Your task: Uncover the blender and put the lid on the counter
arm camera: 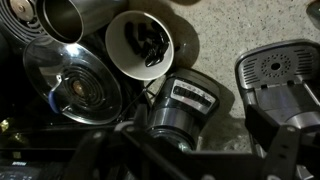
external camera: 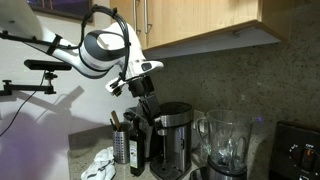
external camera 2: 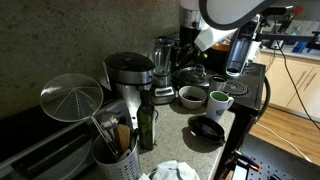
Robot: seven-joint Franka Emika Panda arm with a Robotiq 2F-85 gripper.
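The blender (external camera: 225, 145) stands on the counter (external camera 2: 225, 135) beside the coffee maker; its clear jar mouth looks uncovered. It also shows in an exterior view (external camera 2: 162, 62) and from above in the wrist view (arm camera: 180, 110). A flat round black piece that looks like the lid (external camera 2: 207, 128) lies on the counter near its front edge. My gripper (external camera: 147, 90) hangs in the air above the appliances, touching nothing. In the wrist view its jaws (arm camera: 185, 150) are spread wide and empty.
A black-and-steel coffee maker (external camera: 170, 135) stands next to the blender. A white bowl with dark contents (arm camera: 150, 40), a white cup with a green inside (external camera 2: 218, 100), a steel cup (arm camera: 70, 15), a utensil holder with a wire strainer (external camera 2: 70, 100) and a bottle (external camera: 137, 150) crowd the counter. Cabinets hang overhead.
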